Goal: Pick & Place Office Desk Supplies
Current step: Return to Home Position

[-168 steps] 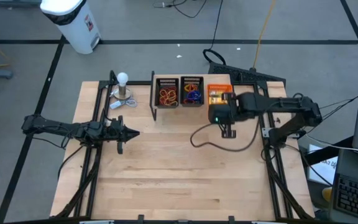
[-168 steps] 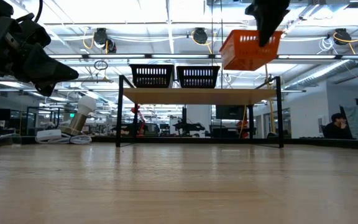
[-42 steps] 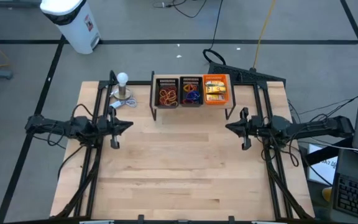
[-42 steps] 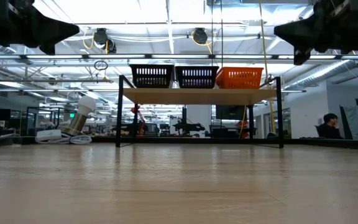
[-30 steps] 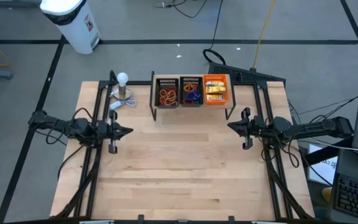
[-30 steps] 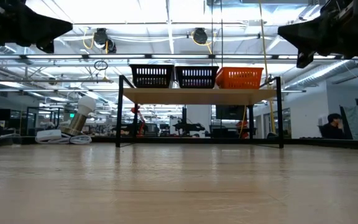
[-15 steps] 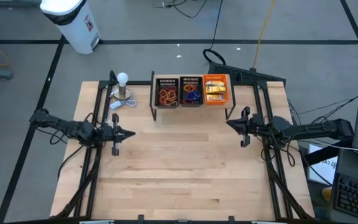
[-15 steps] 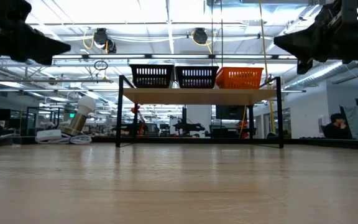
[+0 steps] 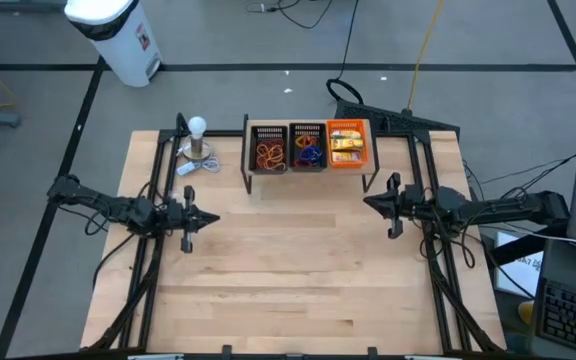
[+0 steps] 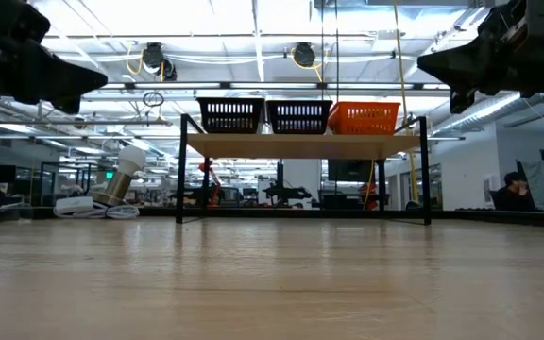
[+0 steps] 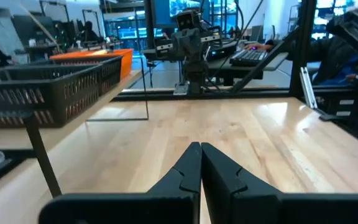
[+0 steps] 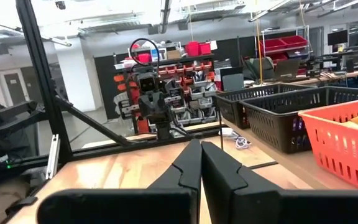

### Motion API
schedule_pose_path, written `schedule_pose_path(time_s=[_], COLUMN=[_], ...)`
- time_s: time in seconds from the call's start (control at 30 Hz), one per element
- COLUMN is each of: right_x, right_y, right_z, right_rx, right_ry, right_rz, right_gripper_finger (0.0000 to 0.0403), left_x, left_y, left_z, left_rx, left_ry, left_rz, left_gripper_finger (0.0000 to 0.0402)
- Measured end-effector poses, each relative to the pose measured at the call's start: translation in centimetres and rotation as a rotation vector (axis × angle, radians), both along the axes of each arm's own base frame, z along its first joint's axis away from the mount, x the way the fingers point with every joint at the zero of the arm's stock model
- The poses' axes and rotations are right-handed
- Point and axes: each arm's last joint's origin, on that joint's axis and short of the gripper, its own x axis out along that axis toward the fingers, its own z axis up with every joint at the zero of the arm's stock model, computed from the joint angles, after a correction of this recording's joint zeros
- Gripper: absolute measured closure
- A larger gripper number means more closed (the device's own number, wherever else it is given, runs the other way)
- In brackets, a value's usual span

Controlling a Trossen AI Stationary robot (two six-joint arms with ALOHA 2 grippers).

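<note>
Three bins stand side by side on a small raised shelf (image 10: 300, 144) at the table's far edge. The left black mesh bin (image 9: 269, 149) holds tan, orange and red rubber bands. Blue and orange rings lie in the middle black bin (image 9: 309, 147), and yellow packets in the orange bin (image 9: 348, 145). My left gripper (image 9: 214, 216) hovers shut above the table's left part, pointing level toward the right. Facing it from the right part, my right gripper (image 9: 367, 203) is shut and carries nothing. Both sets of shut fingers also show in the wrist views: left gripper (image 11: 200, 149), right gripper (image 12: 199, 145).
A white bulb on a round metal base (image 9: 199, 137) stands at the far left, left of the shelf. Black frame rails (image 9: 155, 190) run along both table sides under the arms. Bare wood (image 9: 288, 270) spreads between and in front of the grippers. A person (image 10: 510, 187) sits far off in the room.
My left gripper has risen a little from the table, staying shut and still pointing toward the right. The orange bin, raised before, is now down on the shelf; the black bins have kept their places.
</note>
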Motion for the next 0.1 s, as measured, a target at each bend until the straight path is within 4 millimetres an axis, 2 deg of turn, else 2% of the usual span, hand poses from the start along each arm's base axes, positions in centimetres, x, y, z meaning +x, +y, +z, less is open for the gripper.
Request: schedule_pose_path(time_s=[0.1], right_x=[0.02], right_y=[0.00], right_z=[-0.02], right_rx=[-0.020], right_ry=[0.004], right_rz=[-0.004], right_gripper_finger=[0.0403], left_x=[0.00], left_y=[0.02], left_z=[-0.07], left_rx=[-0.026], left_ry=[0.007], left_rz=[0.006], left_gripper_finger=[0.0387])
